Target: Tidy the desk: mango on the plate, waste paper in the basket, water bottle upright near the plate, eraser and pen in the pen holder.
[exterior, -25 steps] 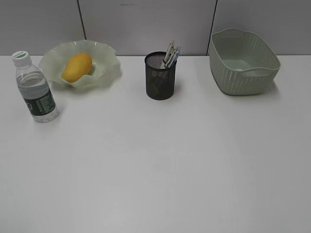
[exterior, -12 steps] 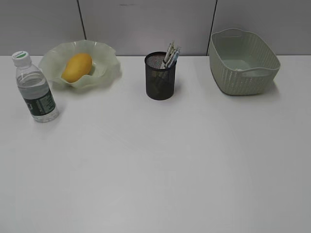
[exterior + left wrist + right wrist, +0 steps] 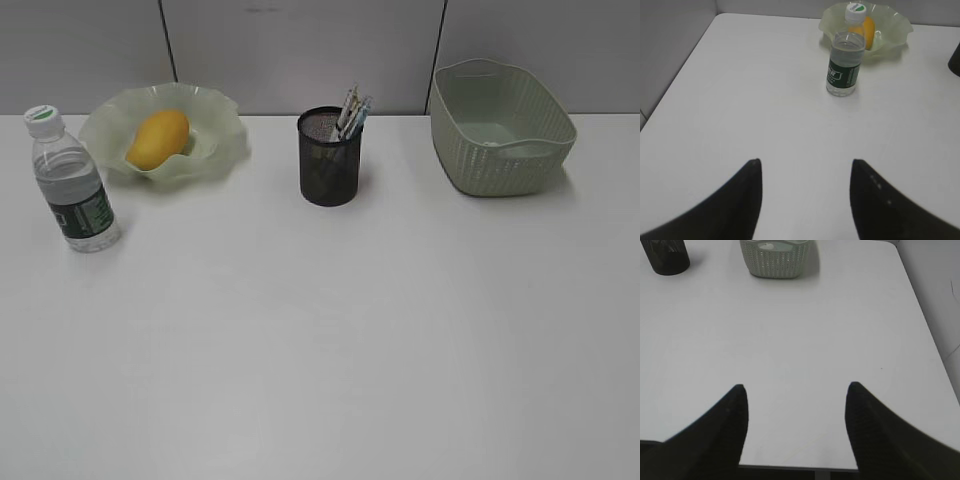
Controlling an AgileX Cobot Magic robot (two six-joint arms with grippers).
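Note:
The mango (image 3: 157, 138) lies on the wavy-rimmed plate (image 3: 220, 120) at the back left; both also show in the left wrist view, mango (image 3: 869, 30) and plate (image 3: 895, 30). The water bottle (image 3: 72, 185) (image 3: 844, 62) stands upright just left of and in front of the plate. The pen holder (image 3: 329, 160) (image 3: 666, 254) holds pens; the eraser is hidden. The basket (image 3: 500, 125) (image 3: 776, 259) stands at the back right, empty. My left gripper (image 3: 805, 162) and right gripper (image 3: 796, 386) are open and empty, near the desk's (image 3: 330, 340) front edge, out of the exterior view.
A grey partition wall (image 3: 300, 50) runs behind the desk. The desk's left edge (image 3: 675, 90) shows in the left wrist view, its right edge (image 3: 925, 325) and front edge (image 3: 800, 466) in the right wrist view.

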